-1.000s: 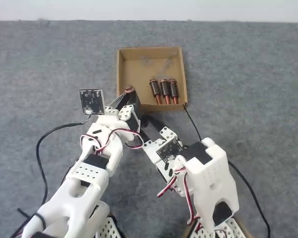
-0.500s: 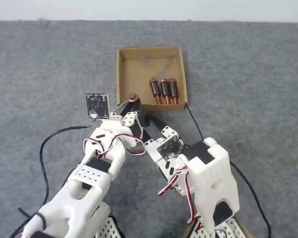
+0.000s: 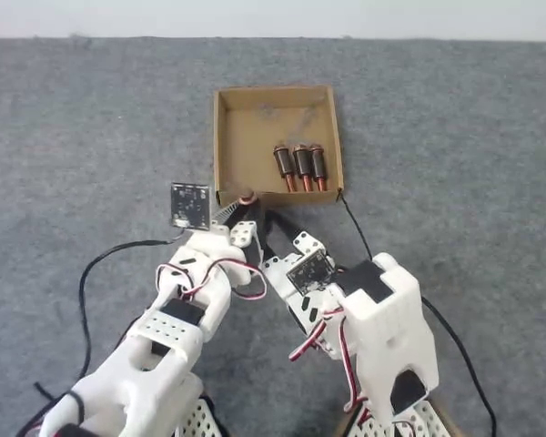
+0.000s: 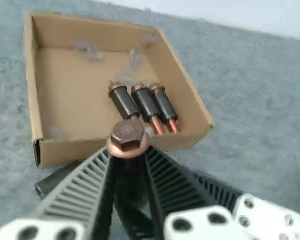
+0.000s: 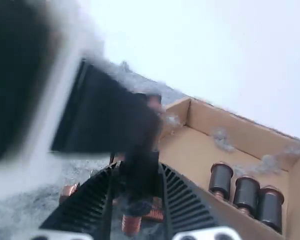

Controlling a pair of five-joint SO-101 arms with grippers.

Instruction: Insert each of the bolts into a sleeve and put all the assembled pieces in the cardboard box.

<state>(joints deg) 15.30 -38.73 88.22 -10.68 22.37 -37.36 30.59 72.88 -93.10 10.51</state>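
The cardboard box (image 3: 227,137) stands at the back middle of the table, with three assembled pieces (image 3: 299,166) lying side by side at its front right. Just in front of the box, my left gripper (image 3: 246,206) is shut on a bolt (image 4: 128,138), copper hex head up, with a dark sleeve (image 4: 133,172) below the head. From the other side, my right gripper (image 3: 267,229) meets it, and its fingers are shut on the dark sleeve (image 5: 140,175). A copper tip (image 5: 132,223) pokes out under the sleeve. The same three pieces (image 5: 246,195) lie in the box (image 5: 200,150) behind.
The grey carpeted table (image 3: 455,118) is bare to the left and right of the box. Cables (image 3: 100,264) trail beside both arms. The left gripper's dark body (image 5: 105,115) crowds close in the right wrist view.
My left gripper has drawn the bolt back from over the box's front wall toward the near side and slightly right, closer to the right gripper. The right arm has barely shifted.
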